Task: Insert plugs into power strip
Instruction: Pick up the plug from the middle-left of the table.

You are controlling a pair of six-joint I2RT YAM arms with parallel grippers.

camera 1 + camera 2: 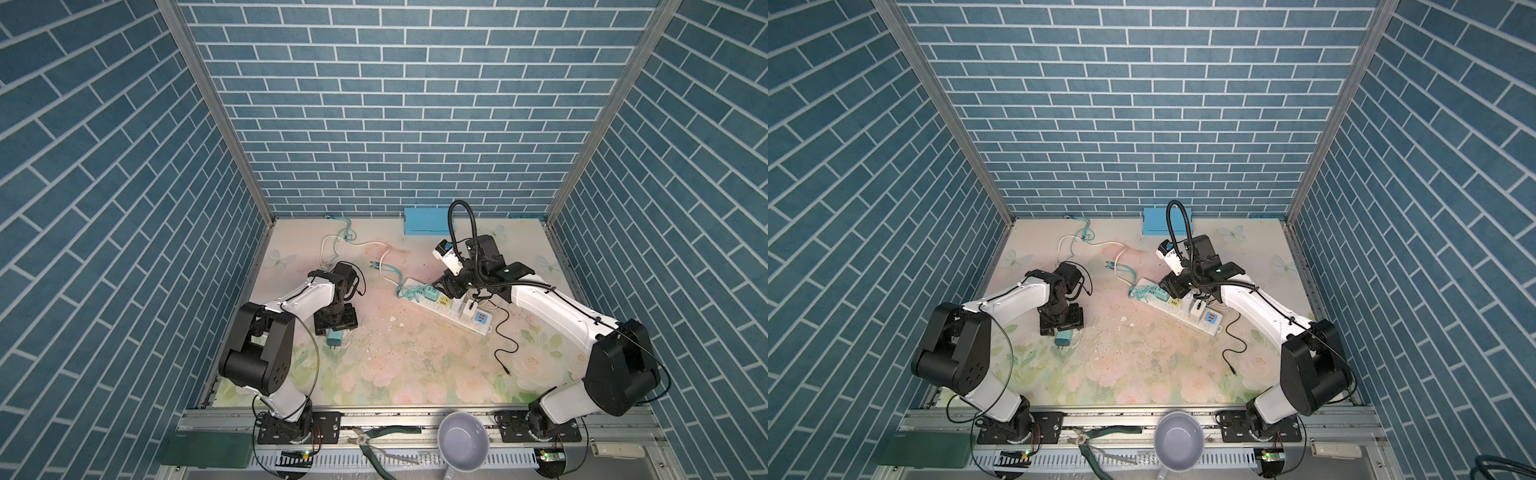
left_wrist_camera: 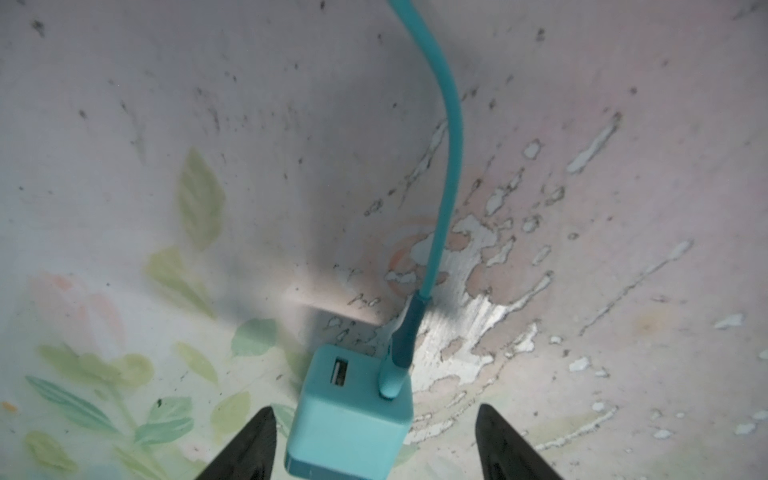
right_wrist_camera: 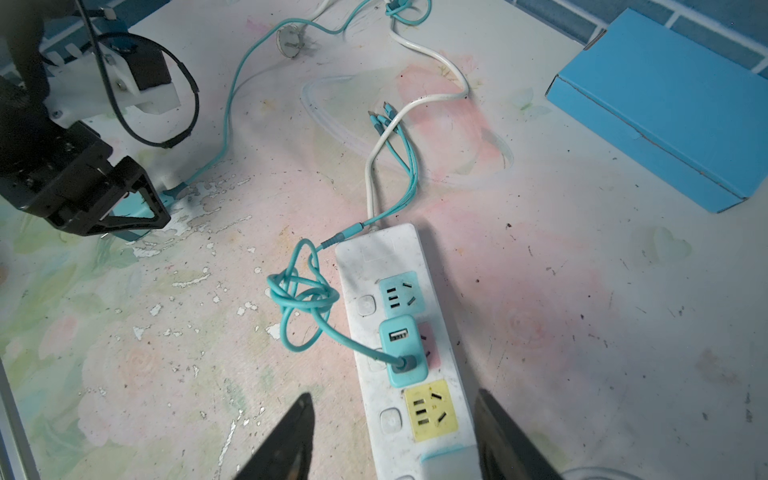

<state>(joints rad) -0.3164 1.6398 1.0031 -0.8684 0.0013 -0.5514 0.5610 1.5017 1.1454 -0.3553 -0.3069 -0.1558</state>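
Observation:
A mint-teal plug (image 2: 349, 415) with a teal cable (image 2: 451, 124) lies on the floral table. My left gripper (image 2: 374, 409) is open around it, one finger (image 2: 253, 444) close beside it and the other well clear. Both top views show this plug (image 1: 334, 337) (image 1: 1063, 338) under the left gripper (image 1: 334, 328). The white power strip (image 3: 376, 253) (image 1: 446, 311) lies at an angle. A second teal plug (image 3: 403, 349) (image 1: 428, 294) sits in its pink socket, and a white plug (image 1: 468, 306) further along. My right gripper (image 3: 394, 394) stands open astride the strip by the yellow socket (image 3: 430, 411).
A light-blue flat box (image 1: 426, 220) (image 3: 665, 108) lies at the back wall. The strip's white cord (image 1: 361, 245) and loose teal cables (image 3: 303, 299) trail across the middle. A black cable (image 1: 505, 349) lies right of the strip. A purple bowl (image 1: 462, 440) and pliers (image 1: 374, 440) sit on the front rail.

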